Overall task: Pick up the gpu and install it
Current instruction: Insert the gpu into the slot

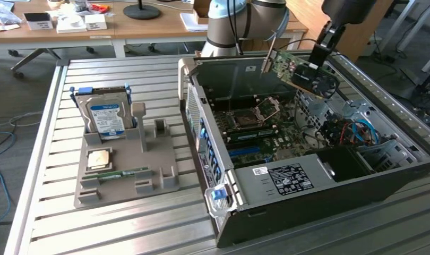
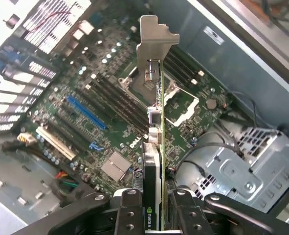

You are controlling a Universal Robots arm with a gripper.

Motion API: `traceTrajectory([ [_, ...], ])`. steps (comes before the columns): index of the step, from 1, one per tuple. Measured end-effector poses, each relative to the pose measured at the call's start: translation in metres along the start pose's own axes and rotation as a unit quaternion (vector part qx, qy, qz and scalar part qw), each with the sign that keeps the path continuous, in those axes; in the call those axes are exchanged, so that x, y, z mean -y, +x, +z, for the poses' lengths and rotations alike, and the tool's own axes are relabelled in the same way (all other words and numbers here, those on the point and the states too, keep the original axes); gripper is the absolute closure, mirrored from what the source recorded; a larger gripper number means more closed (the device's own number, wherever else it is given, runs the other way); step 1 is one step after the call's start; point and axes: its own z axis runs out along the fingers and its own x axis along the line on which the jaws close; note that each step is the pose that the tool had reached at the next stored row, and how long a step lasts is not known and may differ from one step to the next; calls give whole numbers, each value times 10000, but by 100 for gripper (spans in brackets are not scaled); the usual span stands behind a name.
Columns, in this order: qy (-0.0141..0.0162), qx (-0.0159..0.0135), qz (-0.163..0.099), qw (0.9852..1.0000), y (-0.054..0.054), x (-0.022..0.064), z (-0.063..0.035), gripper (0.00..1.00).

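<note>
One card hangs in the air in the upper right of the exterior frame: the gpu (image 1: 303,71), pinched by the claw (image 1: 316,61) above the open computer case (image 1: 328,212). It is a thin flat board, green along its upper edge, with a dark shroud (image 1: 314,77) covering the face turned toward the camera. A long narrow silver bracket (image 1: 267,61) runs across the end toward the exterior view's left. The card is tilted, its bracket end higher than the other, and it is clear of the motherboard (image 1: 265,133) beneath it

From the wrist view the gpu (image 2: 157,147) shows edge-on as a slim green line, with the silver bracket (image 2: 154,44) at its far end and a green logo on the dark shroud close to the claw (image 2: 156,215). Two black fingers (image 2: 129,210) press on either face of the card, closed tight on it. Beyond the card lie the motherboard (image 2: 85,147), its blue slot (image 2: 85,111) and the bare processor socket (image 2: 178,103)

In the left half of the exterior frame a grey holder (image 1: 158,180) sits on the slatted metal tabletop (image 1: 130,234). It carries an upright hard drive (image 1: 105,119) with a blue and white label and a green memory stick (image 1: 123,173) lying flat
</note>
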Motion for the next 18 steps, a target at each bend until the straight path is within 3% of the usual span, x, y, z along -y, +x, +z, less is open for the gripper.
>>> traceTrajectory([
  [5,-8,-21,-449,9990,0,0,4,73],
  [9,-15,-37,-813,9967,0,0,8,73],
  [14,-23,-58,-1265,9919,0,1,12,73],
  [18,-29,-76,-1628,9866,0,1,15,73],
])
